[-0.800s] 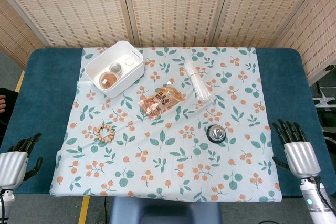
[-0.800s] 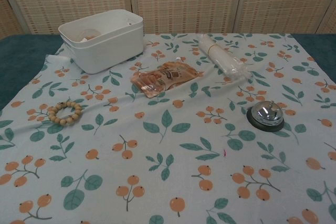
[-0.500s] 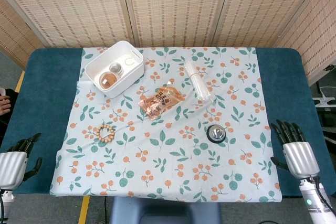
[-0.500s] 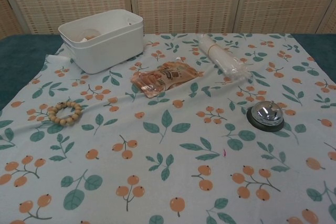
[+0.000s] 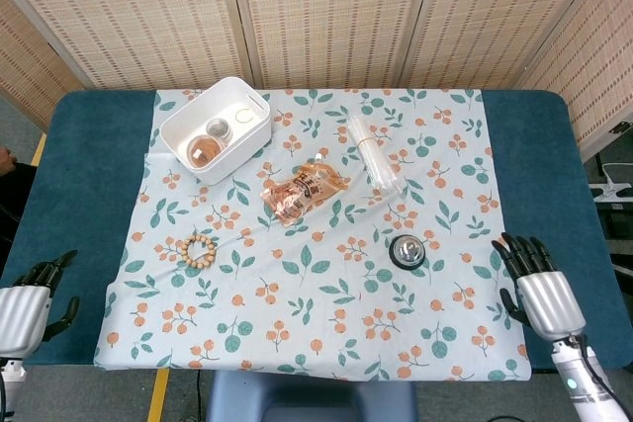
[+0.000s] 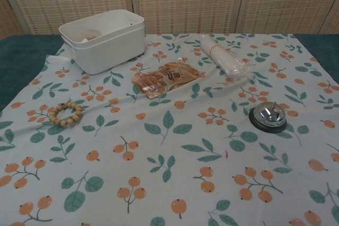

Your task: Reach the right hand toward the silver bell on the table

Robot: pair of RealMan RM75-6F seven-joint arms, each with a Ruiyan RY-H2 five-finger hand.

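The head view looks steeply down over the whole table (image 5: 79,145); the chest view faces its cloth (image 6: 175,146) low and nearer.

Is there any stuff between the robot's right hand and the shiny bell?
No, only bare flowery tablecloth lies between the right hand and the silver bell. The head view shows it.

A staged lab or test corner rather than a home: woven reed folding screens (image 5: 326,12) wall off the desk (image 5: 89,175), a floral cloth (image 5: 326,274) covers it, and yellow floor tape (image 5: 158,394) marks the floor.
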